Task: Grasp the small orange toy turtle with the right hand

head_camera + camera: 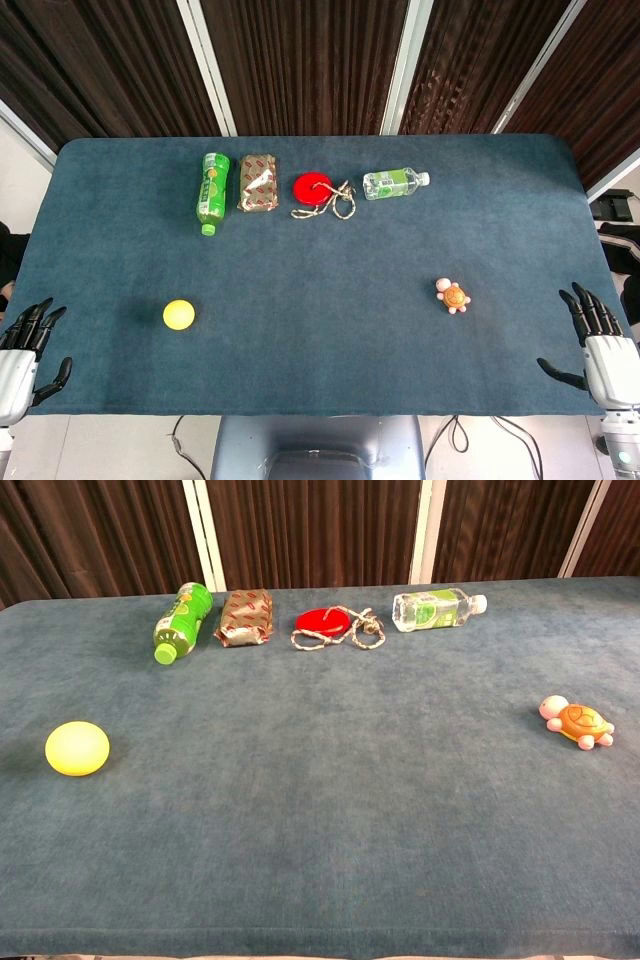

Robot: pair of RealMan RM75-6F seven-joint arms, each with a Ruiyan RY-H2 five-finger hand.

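Turtle point(453, 295), small and orange with pink feet, sits on the blue table point(330, 350) toward its right side, untouched and on its own. The right hand point(598, 345) hovers at the table's near right corner, well apart from the turtle, with its fingers spread and nothing held. The left hand point(25, 345) is at the near left corner, also with fingers apart and holding nothing. Neither hand appears in the chest view, where the turtle point(577, 721) lies near the right edge of the frame.

A yellow ball point(179, 314) rests on the left part of the table, near the left hand but not touching it. Along the far side runs a row of things: a green bottle point(211, 191) lying on its side, a brown packet point(259, 182) just beside it, a red disc point(312, 187) with a rope point(338, 203) attached, and a clear bottle point(395, 183) with a green label, also on its side.
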